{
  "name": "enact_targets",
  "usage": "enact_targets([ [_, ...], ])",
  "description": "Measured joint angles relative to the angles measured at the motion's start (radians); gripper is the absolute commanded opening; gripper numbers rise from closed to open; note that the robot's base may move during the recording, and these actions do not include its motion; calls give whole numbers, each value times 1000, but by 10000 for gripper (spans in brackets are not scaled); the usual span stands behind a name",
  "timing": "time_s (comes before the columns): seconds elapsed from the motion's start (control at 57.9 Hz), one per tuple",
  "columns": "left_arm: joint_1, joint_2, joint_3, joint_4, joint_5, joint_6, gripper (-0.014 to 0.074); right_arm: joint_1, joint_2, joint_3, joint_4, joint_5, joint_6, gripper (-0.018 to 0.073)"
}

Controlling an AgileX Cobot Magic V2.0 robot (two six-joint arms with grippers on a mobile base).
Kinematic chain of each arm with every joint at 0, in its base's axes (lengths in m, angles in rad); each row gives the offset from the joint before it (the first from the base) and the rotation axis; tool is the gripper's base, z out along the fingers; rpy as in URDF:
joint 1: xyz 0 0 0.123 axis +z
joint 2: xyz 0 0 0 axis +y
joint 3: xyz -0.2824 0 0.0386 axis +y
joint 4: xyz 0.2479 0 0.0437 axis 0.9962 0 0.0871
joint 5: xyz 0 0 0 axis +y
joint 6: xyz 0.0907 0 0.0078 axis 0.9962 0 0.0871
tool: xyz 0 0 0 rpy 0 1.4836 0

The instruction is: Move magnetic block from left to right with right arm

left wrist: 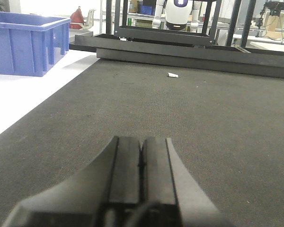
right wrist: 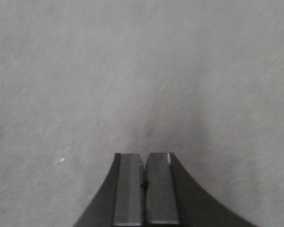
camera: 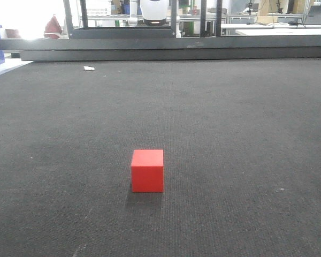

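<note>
The magnetic block (camera: 147, 170), a small matte red cube, rests alone on the dark mat near the middle of the front view, slightly left of centre. Neither arm shows in that view. My left gripper (left wrist: 141, 140) is shut with nothing between its fingers, well above the mat; the block does not appear in its view. My right gripper (right wrist: 144, 155) is also shut and empty, pointing down at bare grey mat, with the block out of its view.
A blue plastic bin (left wrist: 26, 41) stands on the white surface at the far left. A small white scrap (camera: 89, 68) lies on the mat near the back. A dark raised frame (camera: 171, 51) runs along the mat's far edge.
</note>
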Motion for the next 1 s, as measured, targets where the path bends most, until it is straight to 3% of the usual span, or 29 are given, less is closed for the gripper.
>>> enact_targets([
  [0.086, 0, 0, 0, 0, 0, 0, -117, 58, 61, -9, -53, 5, 114, 132],
  [0.311, 0, 0, 0, 0, 0, 0, -117, 219, 217, -69, -144, 60, 382, 643],
  [0.518, 0, 0, 0, 0, 0, 0, -117, 357, 379, -206, -144, 184, 435, 623],
  [0.708, 0, 0, 0, 0, 0, 0, -117, 437, 560, -382, -105, 309, 437, 623],
  [1.002, 0, 0, 0, 0, 0, 0, -117, 526, 860, -653, -7, 397, 482, 623],
])
